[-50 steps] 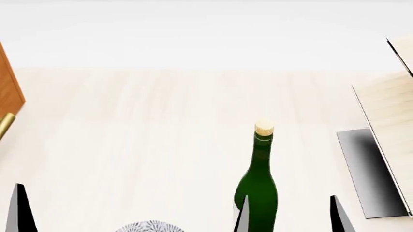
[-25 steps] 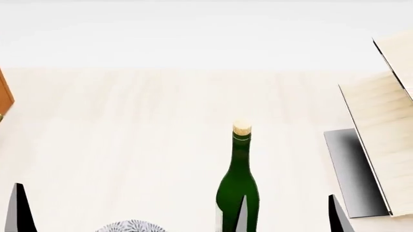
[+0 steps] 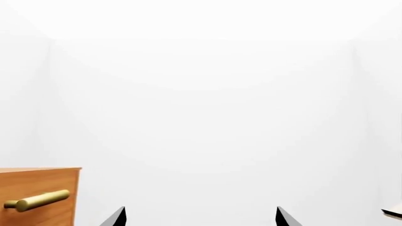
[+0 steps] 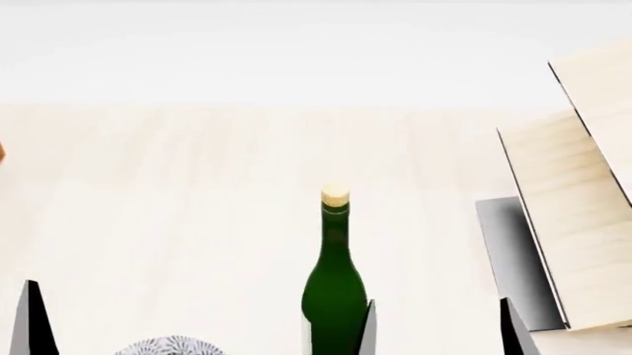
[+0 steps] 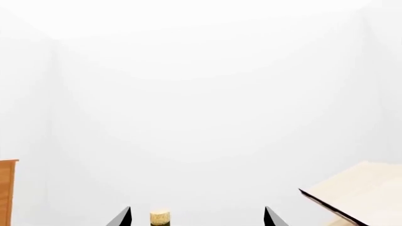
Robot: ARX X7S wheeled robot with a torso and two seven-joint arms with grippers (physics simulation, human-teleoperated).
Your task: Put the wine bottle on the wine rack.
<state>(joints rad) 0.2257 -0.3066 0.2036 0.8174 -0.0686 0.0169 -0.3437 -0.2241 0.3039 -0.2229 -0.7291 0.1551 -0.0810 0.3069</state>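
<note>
Head view shows the wine bottle upright near the surface's front edge; the wine rack stands at its right edge. Both grippers' jaws are spread, empty.

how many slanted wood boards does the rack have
2: one light slanted wood board just right of the tall dark green glass bottle, a second above it at the right edge. More may be cropped.

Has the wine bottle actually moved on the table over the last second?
Cannot tell. In the head view the wine bottle has slid leftward, but the wine rack has slid left equally, so the camera seems to be turning, not the bottle.
</note>
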